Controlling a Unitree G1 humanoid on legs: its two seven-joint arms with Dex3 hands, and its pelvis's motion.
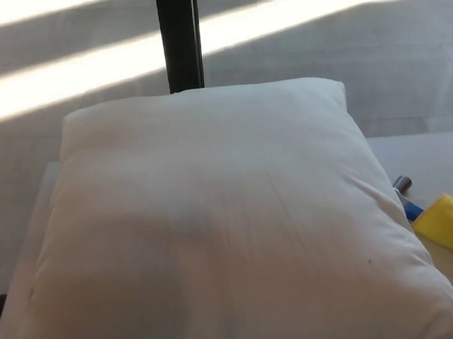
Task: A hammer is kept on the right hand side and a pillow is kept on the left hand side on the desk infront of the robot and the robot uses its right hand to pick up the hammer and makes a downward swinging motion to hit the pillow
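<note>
Hammer (437, 216) | lies at desk (433, 157) right edge beside pillow (222, 223), partly hidden | looks rigid, head-heavy; yellow-blue handle seems the best grip | neither robot hand shows, state unknown

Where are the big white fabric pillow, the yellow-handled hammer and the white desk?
Big white fabric pillow (222, 223), head view, middle of its top face.
Yellow-handled hammer (447, 221), head view, yellow grip at the pillow's right edge.
White desk (433, 157), head view, bare top right of the pillow.
</note>
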